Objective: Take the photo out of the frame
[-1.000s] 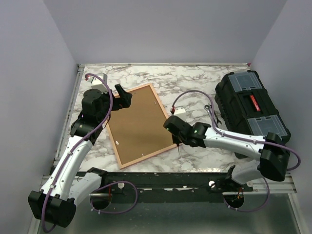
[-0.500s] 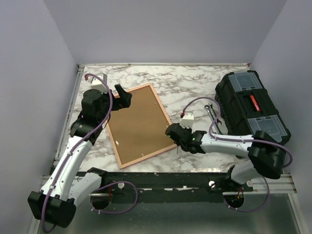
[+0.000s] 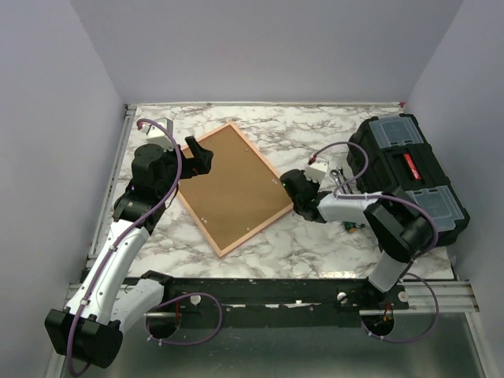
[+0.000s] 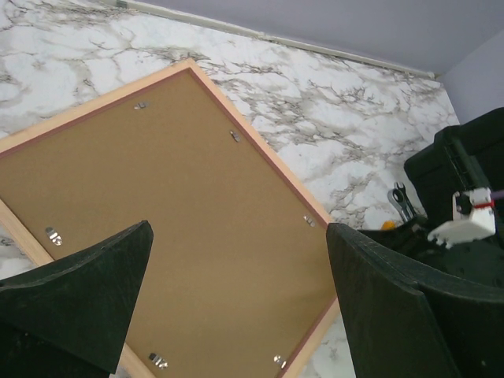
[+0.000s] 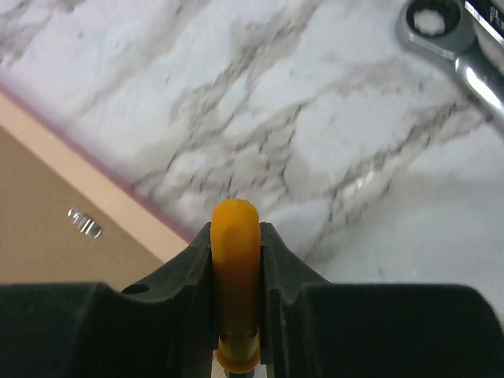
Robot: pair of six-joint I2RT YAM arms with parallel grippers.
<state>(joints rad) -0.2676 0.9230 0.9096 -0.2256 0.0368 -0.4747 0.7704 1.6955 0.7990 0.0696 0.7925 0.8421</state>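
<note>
Between the right gripper's [image 5: 236, 235] jaws sits an orange tool handle [image 5: 235, 264], pinched tight; its working tip is out of view. Just ahead-left of the fingers runs the pink edge of the frame [image 5: 94, 177], lying face down, with a metal clip [image 5: 84, 222] on its brown backing board [image 5: 35, 236]. Ahead-right a wrench [image 5: 461, 43] lies on the marble table [image 5: 315, 118]. The photo is hidden, presumably under that board. Across the frame, the left gripper [image 4: 238, 236] hangs spread wide, apparently clear of it. With nothing pinning the frame, prying a clip could skate it sideways, or the tool could twist and gouge the board.
</note>
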